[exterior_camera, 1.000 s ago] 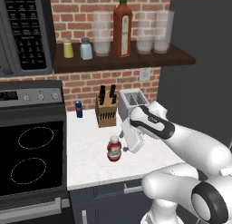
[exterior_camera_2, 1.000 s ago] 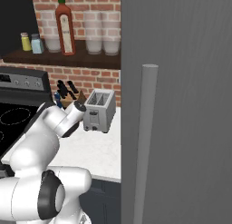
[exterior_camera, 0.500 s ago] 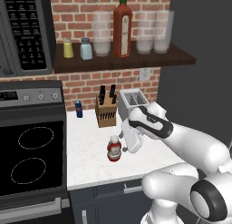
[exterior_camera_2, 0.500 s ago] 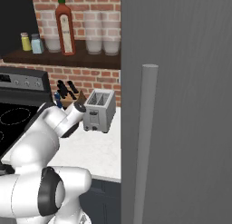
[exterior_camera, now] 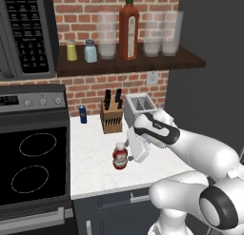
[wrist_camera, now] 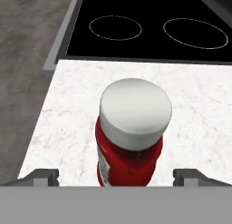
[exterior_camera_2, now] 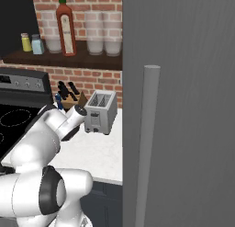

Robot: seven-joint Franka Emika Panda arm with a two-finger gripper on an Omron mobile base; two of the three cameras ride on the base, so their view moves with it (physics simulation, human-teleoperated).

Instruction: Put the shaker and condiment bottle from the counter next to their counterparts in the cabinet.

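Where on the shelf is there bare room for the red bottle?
The shelf has a bare strip at its front edge. A narrow gap lies between the tall bottle and the right glasses. The left end is crowded: yellow shaker, blue-grey shaker and a glass stand close together.

Condiment bottle (wrist_camera: 130, 137): glossy red plastic, smooth matt white cap. Counter (exterior_camera: 95, 158): white marbled stone, smooth. Cabinet (exterior_camera: 128, 65): dark matt wood, rough red brick behind. Knife block (exterior_camera: 112, 119), 12 o'clock of bottle: pale wood. Toaster (exterior_camera_2: 100, 112): brushed metal. Stovetop (wrist_camera: 149, 30): glossy black glass.
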